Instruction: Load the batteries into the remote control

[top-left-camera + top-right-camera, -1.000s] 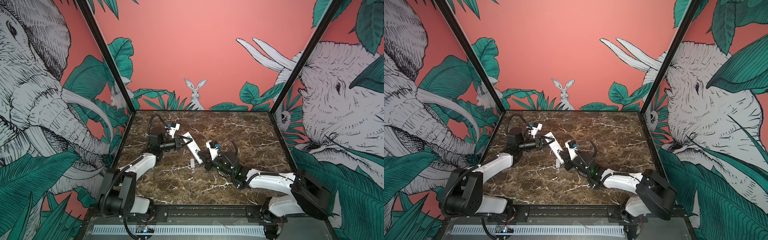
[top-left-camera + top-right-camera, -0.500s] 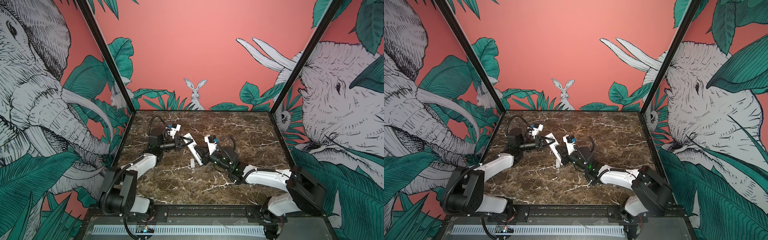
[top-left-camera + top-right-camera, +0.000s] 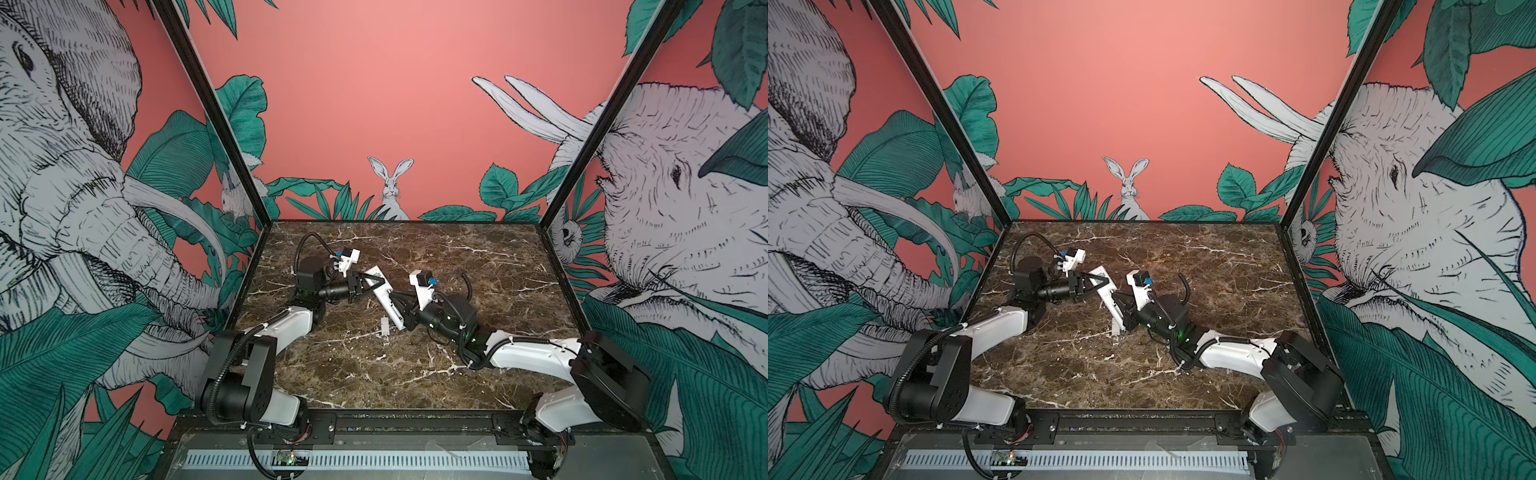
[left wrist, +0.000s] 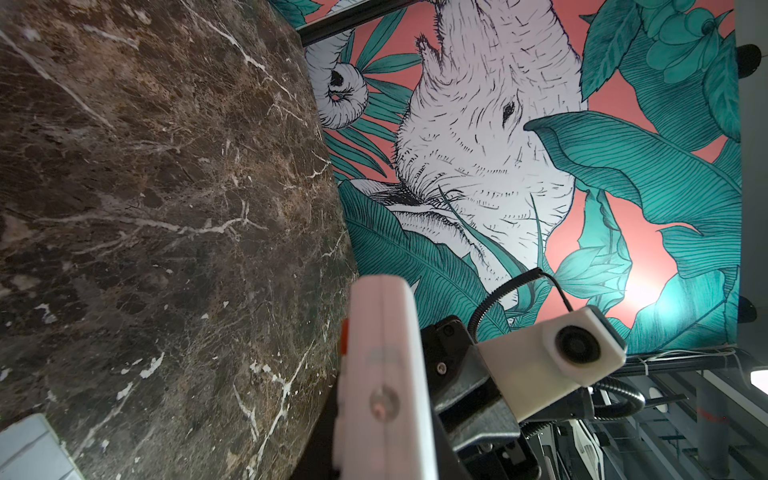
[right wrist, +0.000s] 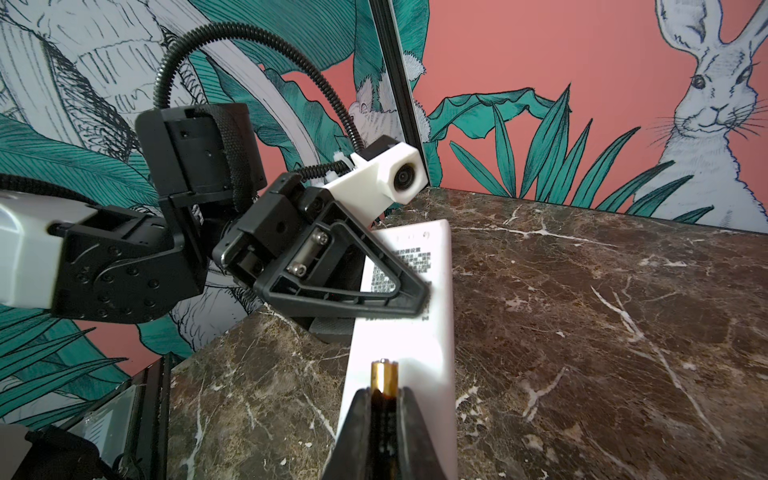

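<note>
The white remote control point(image 3: 384, 295) point(image 3: 1106, 293) runs diagonally above the marble, its plain back with a printed label point(image 5: 409, 266) facing up. My left gripper point(image 3: 372, 286) is shut on its far end, one finger point(image 5: 407, 301) lying across the label. In the left wrist view the remote point(image 4: 382, 374) shows edge-on and blurred. My right gripper point(image 5: 384, 395) is shut on a battery point(image 5: 384, 374), whose gold tip with a metal cap pokes out over the remote's near half. In both top views the right gripper point(image 3: 401, 309) point(image 3: 1121, 307) sits against the remote's near part.
A small flat white cover piece point(image 3: 385, 326) lies on the marble table point(image 3: 457, 257) just left of the remote's near end. The enclosure's walls and black corner posts point(image 3: 216, 124) ring the table. The right wrist camera point(image 4: 577, 345) hangs close beside the remote.
My right gripper has moved a little back and left, bringing the battery in over the remote. The left gripper and the remote have hardly moved.
</note>
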`<state>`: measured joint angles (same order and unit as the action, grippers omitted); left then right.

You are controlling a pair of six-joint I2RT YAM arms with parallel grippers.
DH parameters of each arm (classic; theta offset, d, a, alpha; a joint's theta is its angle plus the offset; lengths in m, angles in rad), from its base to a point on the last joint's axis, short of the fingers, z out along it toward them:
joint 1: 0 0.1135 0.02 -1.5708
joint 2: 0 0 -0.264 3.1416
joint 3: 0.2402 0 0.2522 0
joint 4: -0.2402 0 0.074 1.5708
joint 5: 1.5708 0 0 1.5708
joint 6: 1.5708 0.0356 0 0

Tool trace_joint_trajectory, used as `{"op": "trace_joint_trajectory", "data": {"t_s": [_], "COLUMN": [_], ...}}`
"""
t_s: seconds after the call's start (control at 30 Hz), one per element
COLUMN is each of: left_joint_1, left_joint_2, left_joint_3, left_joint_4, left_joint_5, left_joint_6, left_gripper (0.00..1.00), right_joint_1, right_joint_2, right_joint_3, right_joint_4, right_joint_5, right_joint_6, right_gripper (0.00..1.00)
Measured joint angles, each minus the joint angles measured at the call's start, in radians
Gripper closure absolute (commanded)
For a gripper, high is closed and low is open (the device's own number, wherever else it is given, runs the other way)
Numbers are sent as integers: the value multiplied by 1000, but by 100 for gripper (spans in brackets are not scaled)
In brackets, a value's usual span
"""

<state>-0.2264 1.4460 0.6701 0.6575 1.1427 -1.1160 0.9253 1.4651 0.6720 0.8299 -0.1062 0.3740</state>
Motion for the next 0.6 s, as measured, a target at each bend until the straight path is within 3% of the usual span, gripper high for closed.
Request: {"op": "trace_joint_trajectory", "data": {"t_s": [0.6], "left_joint_1": [31], "left_joint_2": [30], "left_joint_3": [-14], "left_joint_4": [4], "left_joint_5": [-40], "left_joint_6": [-13], "left_gripper": [100], "right_joint_1": [3], "right_joint_2": [3], "right_joint_3": [-24], "right_joint_4": [-8], "right_joint_5": [-10], "right_joint_6": [4], "right_gripper": [90]}}
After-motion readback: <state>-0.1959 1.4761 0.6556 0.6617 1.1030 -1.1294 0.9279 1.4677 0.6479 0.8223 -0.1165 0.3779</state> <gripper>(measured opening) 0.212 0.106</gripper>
